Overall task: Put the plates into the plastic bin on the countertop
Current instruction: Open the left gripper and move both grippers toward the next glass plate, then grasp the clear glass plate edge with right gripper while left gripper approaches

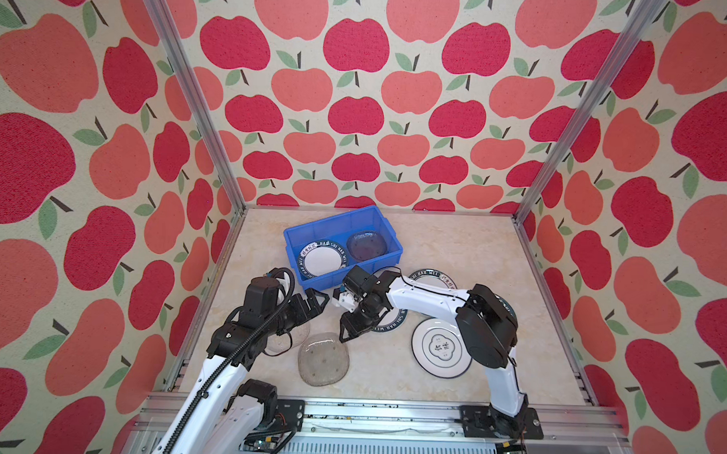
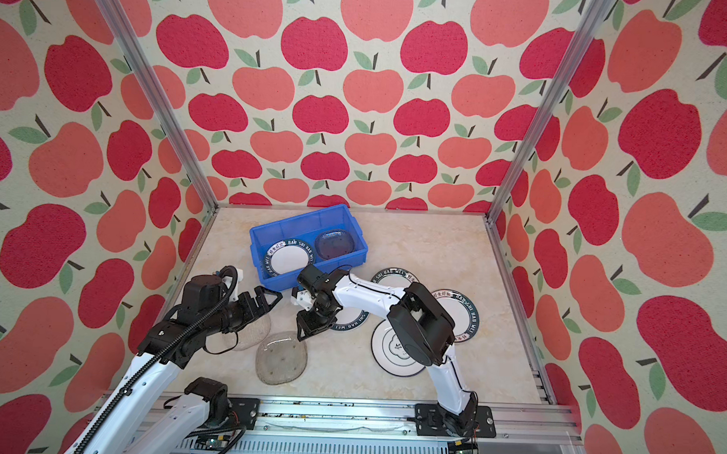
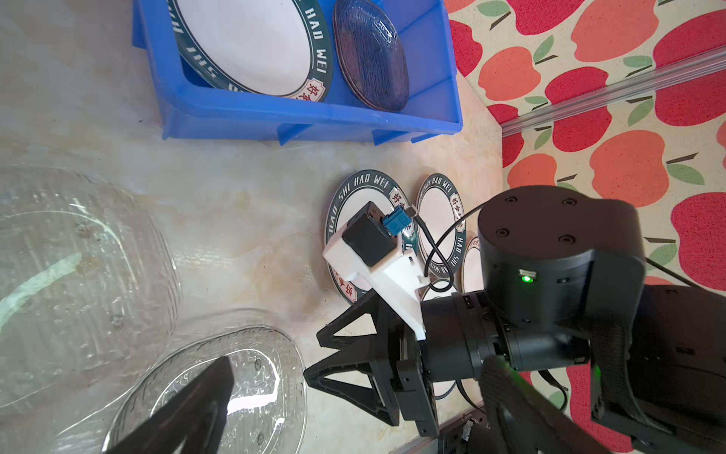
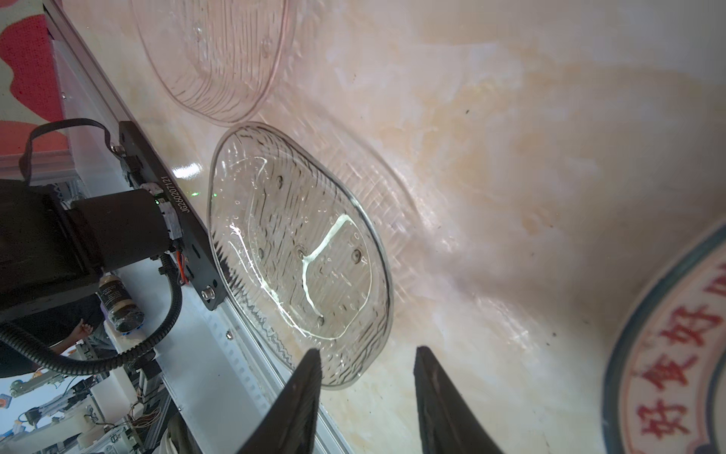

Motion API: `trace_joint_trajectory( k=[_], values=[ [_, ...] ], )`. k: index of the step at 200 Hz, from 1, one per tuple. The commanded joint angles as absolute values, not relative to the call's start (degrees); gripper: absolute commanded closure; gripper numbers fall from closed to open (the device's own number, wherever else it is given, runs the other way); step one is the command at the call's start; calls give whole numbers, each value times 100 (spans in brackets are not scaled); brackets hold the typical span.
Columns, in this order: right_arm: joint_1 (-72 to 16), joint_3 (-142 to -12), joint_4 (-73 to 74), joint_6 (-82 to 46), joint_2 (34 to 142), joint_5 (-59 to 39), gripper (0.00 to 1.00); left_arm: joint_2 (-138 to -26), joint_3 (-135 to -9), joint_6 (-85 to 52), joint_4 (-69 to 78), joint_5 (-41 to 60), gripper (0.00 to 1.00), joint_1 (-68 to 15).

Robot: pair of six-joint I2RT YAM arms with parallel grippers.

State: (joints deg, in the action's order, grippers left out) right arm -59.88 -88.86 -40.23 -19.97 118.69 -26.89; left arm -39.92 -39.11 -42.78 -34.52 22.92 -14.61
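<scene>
At eleven o'clock the bin is smooth, glossy blue plastic. The glass plate at seven is clear, ribbed and shiny. The countertop looks polished and marble-veined; the emblem plate at four is glazed white.

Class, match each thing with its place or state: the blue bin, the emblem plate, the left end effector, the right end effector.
Things:
1. blue bin
2. emblem plate
3. left end effector
4. right end effector

States:
a. wide open, empty, pointing toward the bin
b. white, flat on the countertop
c. holds a lettered plate and a glass plate
d. open, pointing down at a clear plate lying between the arms

Pairs: 1-c, 2-b, 3-a, 4-d
</scene>
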Motion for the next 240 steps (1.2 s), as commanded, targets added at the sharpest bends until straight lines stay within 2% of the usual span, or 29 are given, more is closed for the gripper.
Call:
trace_joint_trajectory(
  k=[1, 197, 240],
  values=[
    [-5985, -9125, -4385, -1798, 12047, -2851, 61, -3900, -3780, -4437, -3533, 2190, 1, -1426],
    [-5969, -9403, -4538, -1828, 12699, -3314, 75, -4052, -3666, -4311, -3586, 2092, 4, -1364],
    [-5924, -9384, -4578, -1841, 12695, -3261, 85, -4076, -3647, -4272, -3591, 2092, 4, -1345]
  ],
)
